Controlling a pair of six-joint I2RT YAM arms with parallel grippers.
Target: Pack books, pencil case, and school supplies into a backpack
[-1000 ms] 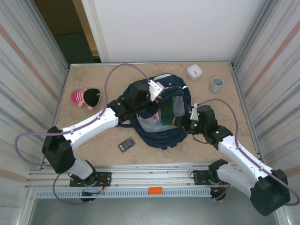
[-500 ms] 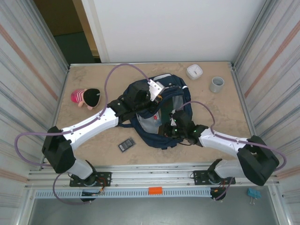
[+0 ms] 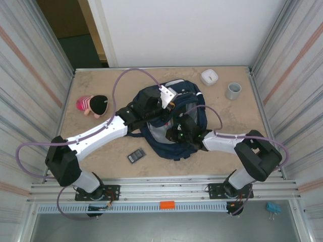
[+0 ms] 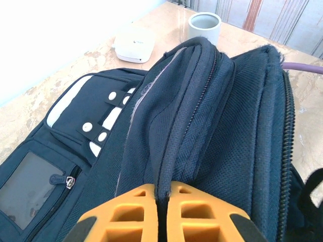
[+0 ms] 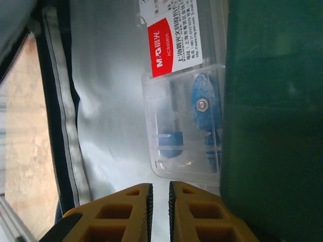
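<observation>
The navy backpack (image 3: 189,103) lies open in the middle of the table. My left gripper (image 4: 162,194) is shut on a fold of its zipped rim (image 4: 186,116) and holds it up. My right gripper (image 5: 160,189) is inside the opening, over the grey lining (image 5: 111,101); its jaws stand a narrow gap apart with nothing between them. Just ahead of it lies a clear packet with a red mark (image 5: 184,101), beside the dark green book (image 5: 272,116). A black rectangle with a grey panel (image 3: 136,156) lies on the table in front of the backpack. The pencil case is out of view.
A white round device (image 3: 209,76) and a grey cup (image 3: 233,91) stand at the back right, also ahead of the left wrist as device (image 4: 133,43) and cup (image 4: 204,27). A plush doll (image 3: 93,105) lies at the left. Striped curtains close in both sides.
My right arm has swung left from the backpack's right side into its opening, and its jaws have narrowed. The left arm has kept its hold and not moved.
</observation>
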